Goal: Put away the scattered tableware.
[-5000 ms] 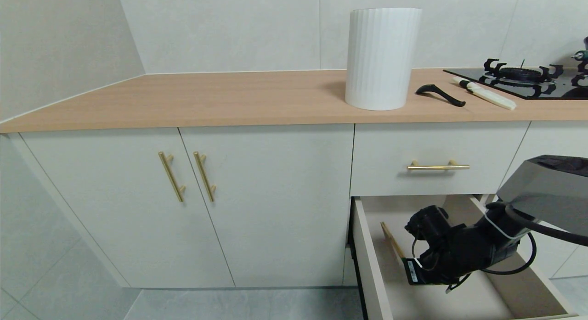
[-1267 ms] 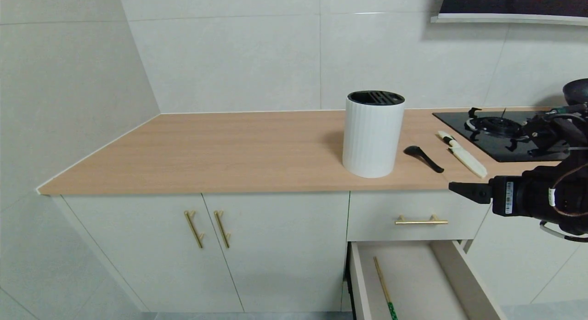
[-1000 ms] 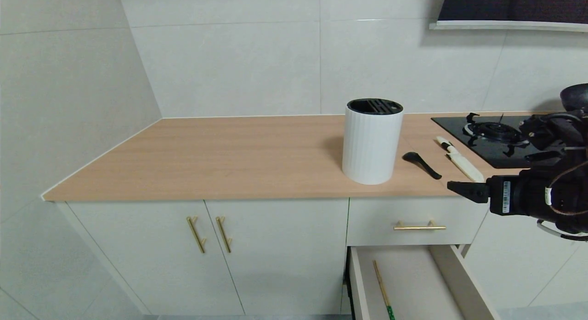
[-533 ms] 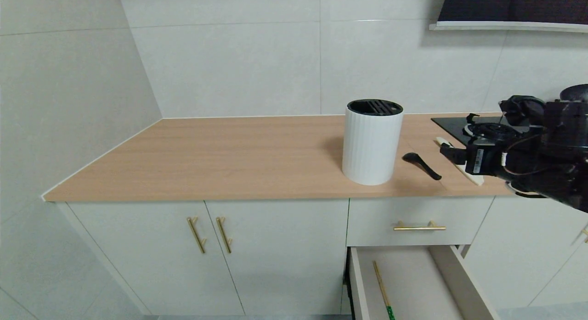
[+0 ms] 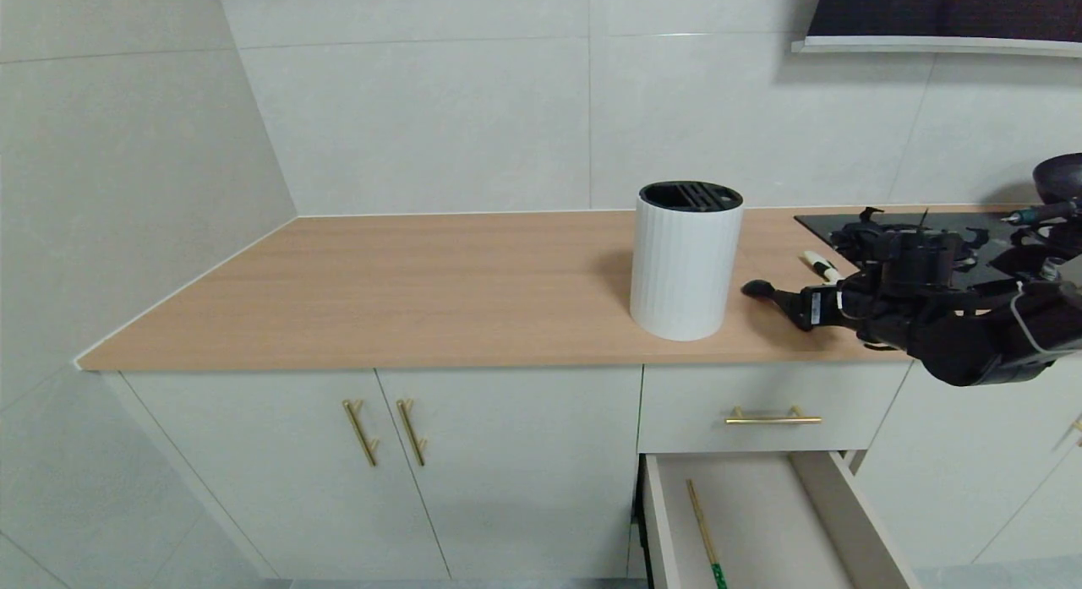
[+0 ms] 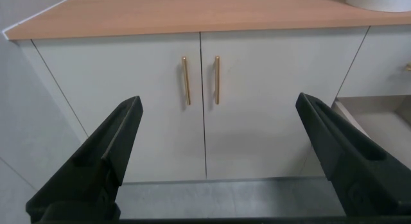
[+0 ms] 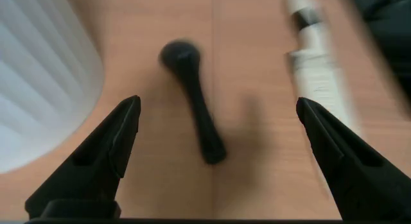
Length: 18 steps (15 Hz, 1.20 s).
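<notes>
A black spoon (image 5: 757, 289) (image 7: 194, 99) lies on the wooden counter (image 5: 439, 285), just right of a white ribbed holder (image 5: 686, 268) (image 7: 38, 89). A white knife (image 5: 818, 265) (image 7: 318, 63) lies beyond the spoon, toward the stove. My right gripper (image 5: 795, 306) (image 7: 216, 107) hovers low over the spoon's handle, open, one finger on either side of it. My left gripper (image 6: 216, 105) hangs open in front of the cabinet doors, holding nothing. A chopstick (image 5: 703, 521) lies in the open drawer (image 5: 668, 530) below the counter.
A black gas stove (image 5: 930, 234) sits at the counter's right end, with a dark pan (image 5: 1057, 177) at the frame edge. Two cabinet doors with gold handles (image 6: 186, 79) stand shut. A shut drawer with a gold handle (image 5: 773, 418) sits above the open one.
My right arm rose out of the open drawer, leaving the chopstick there, then swung up over the counter to the black spoon. The head camera rose too, then held still.
</notes>
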Available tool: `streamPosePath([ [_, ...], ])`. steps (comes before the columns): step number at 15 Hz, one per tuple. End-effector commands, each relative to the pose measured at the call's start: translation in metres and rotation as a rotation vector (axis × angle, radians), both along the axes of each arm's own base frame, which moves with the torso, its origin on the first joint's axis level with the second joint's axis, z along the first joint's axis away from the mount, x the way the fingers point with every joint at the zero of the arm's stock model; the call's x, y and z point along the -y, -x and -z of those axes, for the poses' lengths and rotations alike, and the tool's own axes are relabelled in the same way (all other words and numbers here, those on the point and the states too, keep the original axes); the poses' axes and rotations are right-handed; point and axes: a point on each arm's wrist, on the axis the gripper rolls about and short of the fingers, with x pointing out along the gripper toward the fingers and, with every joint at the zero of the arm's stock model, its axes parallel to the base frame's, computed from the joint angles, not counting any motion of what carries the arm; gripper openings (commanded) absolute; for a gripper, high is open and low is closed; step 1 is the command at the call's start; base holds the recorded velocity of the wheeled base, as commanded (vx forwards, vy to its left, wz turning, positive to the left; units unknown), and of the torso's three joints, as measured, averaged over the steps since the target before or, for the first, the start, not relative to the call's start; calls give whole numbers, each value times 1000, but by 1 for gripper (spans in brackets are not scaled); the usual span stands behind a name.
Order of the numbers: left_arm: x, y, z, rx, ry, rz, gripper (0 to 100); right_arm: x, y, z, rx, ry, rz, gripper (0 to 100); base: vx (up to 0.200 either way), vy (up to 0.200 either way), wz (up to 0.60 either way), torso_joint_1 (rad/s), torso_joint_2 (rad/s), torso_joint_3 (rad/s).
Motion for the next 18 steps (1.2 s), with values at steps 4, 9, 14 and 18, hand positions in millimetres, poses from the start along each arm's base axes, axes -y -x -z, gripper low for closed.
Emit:
streamPosePath([
  [4,0,0,0,-1,0,-1,100,13,-11,26,-57,-24,-44,100,0,0,0,0,0,0],
  [9,0,0,0,-1,0,1,100,11,-16,43,-96,-24,-49,100,0,0,0,0,0,0],
  [14,0,0,0,-1,0,-1,100,11,-19,50,-106,-24,-48,0,0,0,0,0,0,0],
  [18,0,0,0,-1,0,-1,100,11,-19,51,-111,-24,-48,0,0,0,0,0,0,0],
])
